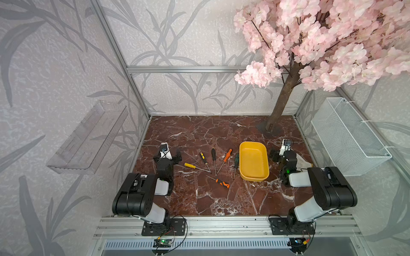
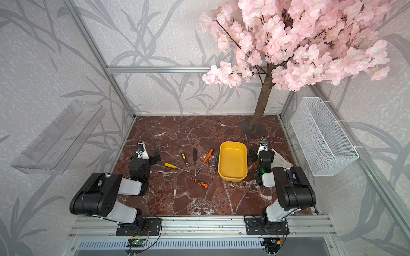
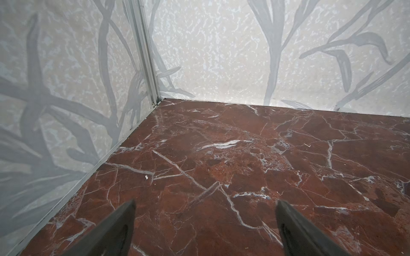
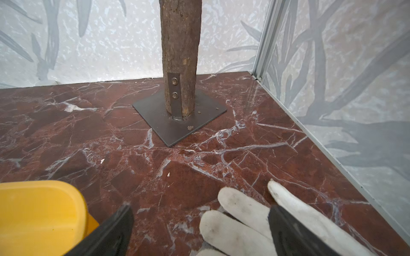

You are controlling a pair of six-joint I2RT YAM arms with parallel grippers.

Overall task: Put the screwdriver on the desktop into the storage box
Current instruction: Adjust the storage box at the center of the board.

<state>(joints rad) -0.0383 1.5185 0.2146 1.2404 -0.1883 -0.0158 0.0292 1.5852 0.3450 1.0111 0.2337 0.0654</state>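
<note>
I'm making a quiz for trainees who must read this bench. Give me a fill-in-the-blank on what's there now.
1. The box is ___.
2. ___ screwdrivers lie on the desktop.
3. The screwdriver nearest the box has a ___ handle.
4. The left tool and right tool both stand ___.

Missing words: empty; six; green; open.

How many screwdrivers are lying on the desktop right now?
6, all left of the storage box: yellow-handled, yellow-black, black, orange, a green one beside the box, and an orange-black one at the front. None looks hidden.
</note>
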